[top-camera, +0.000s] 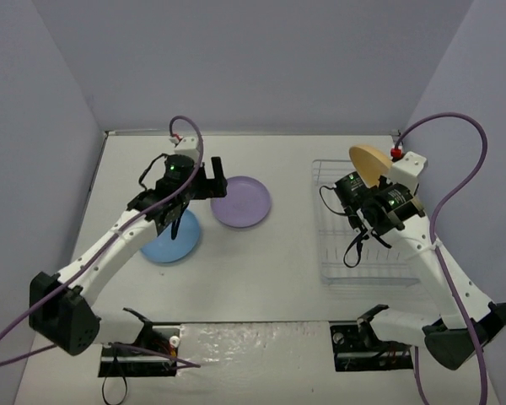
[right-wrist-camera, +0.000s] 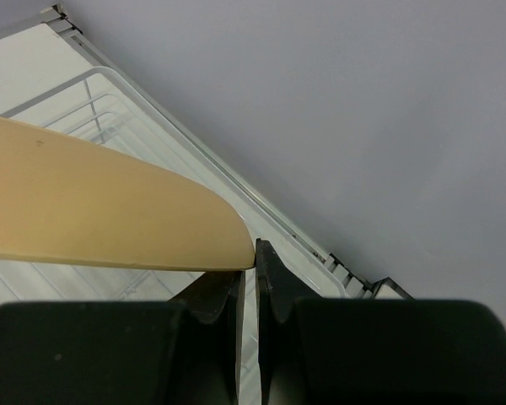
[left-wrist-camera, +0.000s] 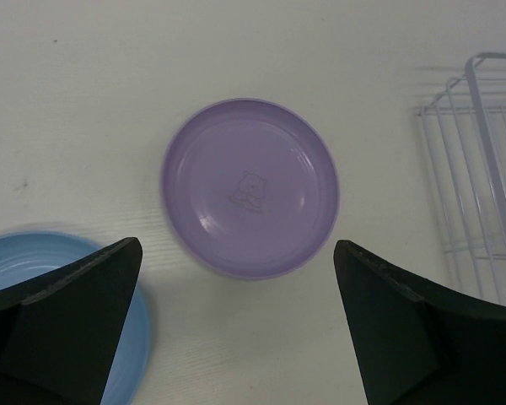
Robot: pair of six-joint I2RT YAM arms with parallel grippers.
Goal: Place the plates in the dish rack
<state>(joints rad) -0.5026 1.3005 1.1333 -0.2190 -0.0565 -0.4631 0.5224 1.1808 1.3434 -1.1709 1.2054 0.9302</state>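
— Plates, where are they now?
— The orange-yellow plate (top-camera: 369, 164) hangs tilted over the dish rack (top-camera: 379, 263), the right pincer (right-wrist-camera: 249, 253) clamped on its rim. The lavender plate (left-wrist-camera: 249, 190) and blue plate (top-camera: 181, 243) lie flat on the tabletop (top-camera: 261, 270).
— And the left pincer (left-wrist-camera: 236, 253)?
— Spread wide, above the lavender one.

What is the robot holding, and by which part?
The right jaws pinch the orange-yellow plate by its rim, over the dish rack. The left jaws are open, holding nothing.
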